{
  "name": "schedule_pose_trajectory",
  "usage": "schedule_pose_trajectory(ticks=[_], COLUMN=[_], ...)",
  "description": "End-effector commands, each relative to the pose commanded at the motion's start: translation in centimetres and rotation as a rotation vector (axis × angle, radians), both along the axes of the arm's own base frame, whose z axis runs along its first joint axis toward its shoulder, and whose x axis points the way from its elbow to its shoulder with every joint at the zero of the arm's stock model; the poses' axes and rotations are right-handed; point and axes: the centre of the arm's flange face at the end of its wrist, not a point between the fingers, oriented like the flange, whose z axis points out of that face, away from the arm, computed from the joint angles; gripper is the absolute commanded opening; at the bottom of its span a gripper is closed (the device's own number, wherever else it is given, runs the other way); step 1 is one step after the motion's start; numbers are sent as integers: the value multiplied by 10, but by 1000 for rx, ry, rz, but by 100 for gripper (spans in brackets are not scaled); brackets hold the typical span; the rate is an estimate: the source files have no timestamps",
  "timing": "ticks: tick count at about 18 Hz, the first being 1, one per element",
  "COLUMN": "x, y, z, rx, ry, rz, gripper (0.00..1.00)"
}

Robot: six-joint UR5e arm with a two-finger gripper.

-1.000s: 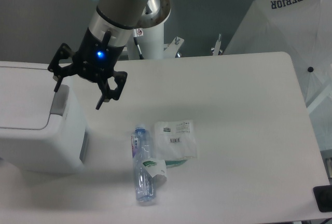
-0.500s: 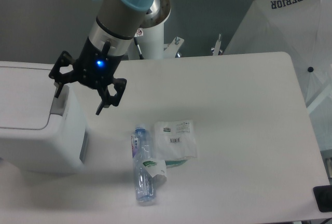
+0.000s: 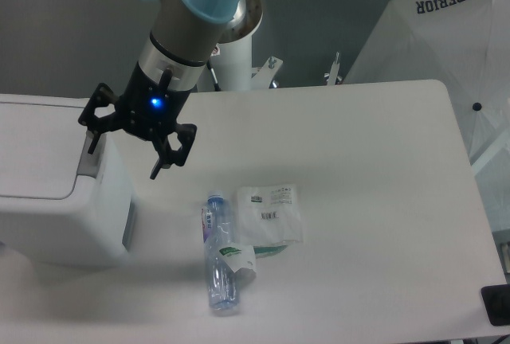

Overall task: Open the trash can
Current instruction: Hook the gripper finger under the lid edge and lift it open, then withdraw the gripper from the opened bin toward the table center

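Gripper [image 3: 126,153] spread wide, nothing between the jaws. Bin [image 3: 56,193] directly under the left-hand jaw tip, grey button strip [image 3: 89,161] at that tip; contact unclear. Lid down. Bottle [image 3: 220,256] and clear packet [image 3: 271,215] lying on table [image 3: 374,169], below and right of the jaws.

A robotics lab: pedestal-mounted arm [image 3: 191,17] at a white table [image 3: 374,169].

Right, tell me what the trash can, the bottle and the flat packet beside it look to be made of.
Trash can: looks like moulded plastic, matte white with rounded corners, and a grey push strip at the lid edge. Bottle: clear thin plastic, see-through body with glints, lying on its side with a white-and-green label. Packet: probably a thin glossy plastic pouch, whitish and partly see-through with printed text; contents unclear.
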Motion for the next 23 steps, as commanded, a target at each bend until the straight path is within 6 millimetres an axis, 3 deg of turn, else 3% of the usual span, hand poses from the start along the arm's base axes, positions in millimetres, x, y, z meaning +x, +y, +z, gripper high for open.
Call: schedule_pose_trajectory(ticks=[14,23], x=[2,2], y=[0,-1], z=[-13,-3], rx=[-19,-2], ry=[-15,-1], rz=[-3,-3], gripper=[100,100])
